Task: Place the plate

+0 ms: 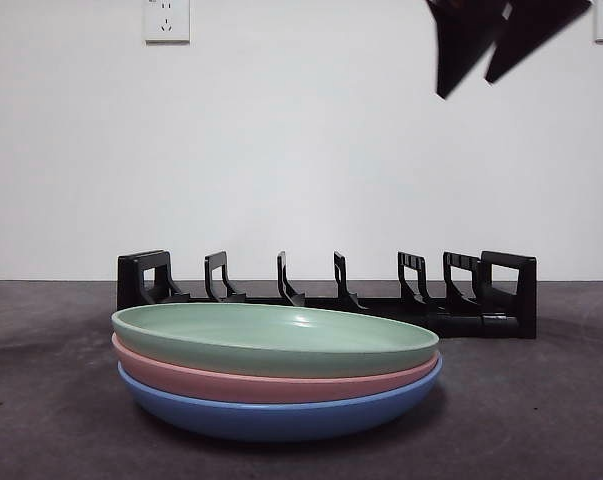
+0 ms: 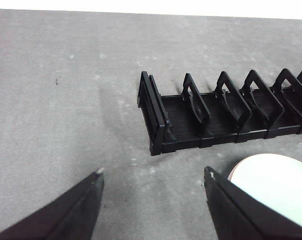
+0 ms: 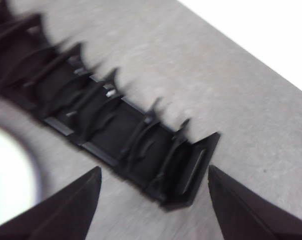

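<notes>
Three plates lie stacked on the dark counter [image 1: 541,420], in front of the black rack [image 1: 326,290]: a green plate [image 1: 271,338] on top, a pink plate [image 1: 251,384] under it, and a blue plate [image 1: 281,416] at the bottom, resting on the counter. The stack sits just in front of the rack, apart from it, and no plate stands in any of the rack's slots.

The rack runs along the back of the counter, a row of upright dividers between two taller end pieces.

The right hand [image 1: 474,82] hangs high above the rack's end, well clear of the plates, its two jaws spread and holding nothing. Its wrist view is blurred, yet it shows the rack's end piece between the spread jaws [image 3: 153,172] and a pale plate edge beside the rack.

The left hand [image 2: 153,175] is also spread and empty, above the counter near the rack's other end [image 2: 156,117], with the green plate's rim [image 2: 271,185] just beside one jaw. A socket [image 1: 167,20] sits on the white wall behind the rack.
</notes>
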### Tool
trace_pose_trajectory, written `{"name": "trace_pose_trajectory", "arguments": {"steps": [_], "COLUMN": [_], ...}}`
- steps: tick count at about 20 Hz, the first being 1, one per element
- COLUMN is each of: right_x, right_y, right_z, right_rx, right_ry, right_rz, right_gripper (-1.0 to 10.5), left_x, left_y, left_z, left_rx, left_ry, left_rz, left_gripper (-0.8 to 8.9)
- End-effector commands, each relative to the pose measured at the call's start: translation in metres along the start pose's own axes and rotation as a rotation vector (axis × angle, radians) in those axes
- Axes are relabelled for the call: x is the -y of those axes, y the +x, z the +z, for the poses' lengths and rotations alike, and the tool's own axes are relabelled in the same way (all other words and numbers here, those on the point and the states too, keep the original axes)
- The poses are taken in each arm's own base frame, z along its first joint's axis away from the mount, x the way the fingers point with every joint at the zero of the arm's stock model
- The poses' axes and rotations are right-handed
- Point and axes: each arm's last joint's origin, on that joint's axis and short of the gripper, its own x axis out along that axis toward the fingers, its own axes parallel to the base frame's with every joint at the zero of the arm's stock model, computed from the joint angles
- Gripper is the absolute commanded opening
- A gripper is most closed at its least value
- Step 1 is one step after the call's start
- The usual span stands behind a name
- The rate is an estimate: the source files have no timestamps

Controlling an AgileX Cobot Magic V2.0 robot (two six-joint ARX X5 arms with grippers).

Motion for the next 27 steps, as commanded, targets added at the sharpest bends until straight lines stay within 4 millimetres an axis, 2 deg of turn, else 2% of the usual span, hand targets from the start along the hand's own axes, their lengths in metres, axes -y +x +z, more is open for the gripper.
{"name": "trace_pose_trajectory", "arguments": {"steps": [1,4,7,8,9,10,20,22,25,27], "right_x": [0.019,0.042,0.051,0.052,0.051,0.051,0.051,0.051,0.051,0.051], "right_y": [0.006,0.008,0.008,0.008,0.009,0.009,0.008,0.008,0.008,0.008], "right_z": [0.001,-0.001,-0.006,-0.006,-0.006,-0.006,-0.004,-0.004,-0.004,-0.004], "right_rx": [0.054,0.085,0.057,0.057,0.053,0.056,0.084,0.084,0.084,0.084], "right_ry": [-0.022,0.030,0.055,0.068,0.073,0.084,0.094,0.094,0.094,0.094], "right_rz": [0.018,-0.033,-0.057,-0.064,-0.062,-0.060,-0.048,-0.048,-0.048,-0.048], "right_gripper": [3.3,3.3,3.0,0.4,0.3,0.2,0.2,0.2,0.2,0.2], "left_x": [0.000,0.000,0.000,0.000,0.000,0.000,0.000,0.000,-0.010,-0.017], "left_y": [-0.001,-0.001,-0.001,-0.001,-0.001,-0.001,-0.002,-0.010,-0.018,-0.018], "left_z": [0.003,0.003,0.003,0.002,0.001,0.002,0.001,0.001,-0.014,-0.038], "left_rx": [0.015,0.014,0.013,0.007,-0.002,0.000,-0.003,0.039,0.247,0.370], "left_ry": [0.007,0.007,0.007,0.007,0.006,0.007,0.007,0.153,0.213,0.210], "left_rz": [0.002,0.001,0.001,0.001,0.001,0.001,0.001,0.014,0.090,0.144], "left_gripper": [3.18,3.18,2.95,1.36,0.30,0.07,0.07,0.07,0.07,0.07]}}
